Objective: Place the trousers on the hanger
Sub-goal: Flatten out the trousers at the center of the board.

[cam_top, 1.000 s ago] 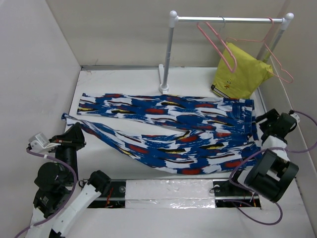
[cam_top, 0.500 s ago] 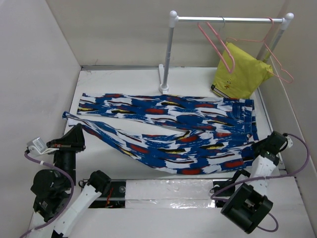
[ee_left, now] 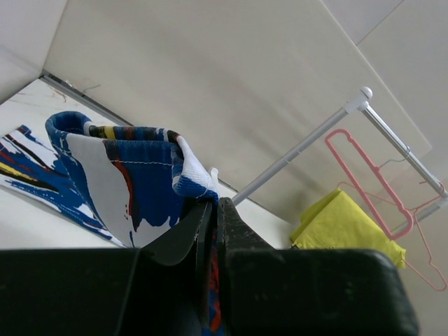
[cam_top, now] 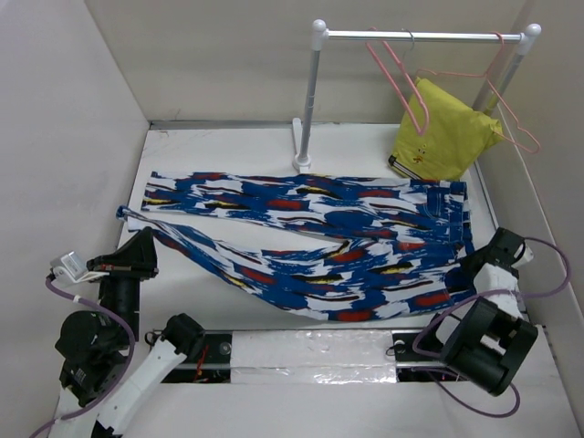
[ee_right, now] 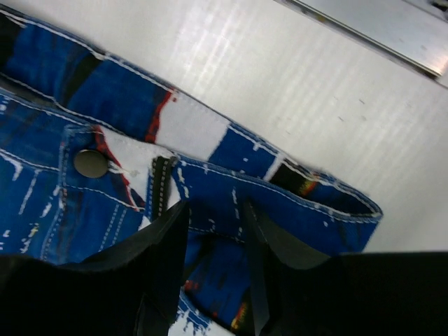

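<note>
The right pincer [ee_right: 213,220] has swung back to the trousers' [cam_top: 310,228] waistband [ee_right: 231,189], fingers apart astride it (nothing gripped yet). The left pincer [ee_left: 213,210] stays clamped on a raised cuff [ee_left: 140,161]. The rest lies on the tabletop [cam_top: 228,146], well apart from the hanger [cam_top: 394,80].

Blue patterned trousers [cam_top: 310,242] flat across the table [cam_top: 219,151]; pink hanger [cam_top: 397,85] on the rail [cam_top: 420,36].

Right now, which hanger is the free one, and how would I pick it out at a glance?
Find the white rail standing at the back right, behind the spread-out cloth. The free hanger is the left of the two pink wire ones on it. It is bare wire, while the right hanger carries a yellow garment.
</note>
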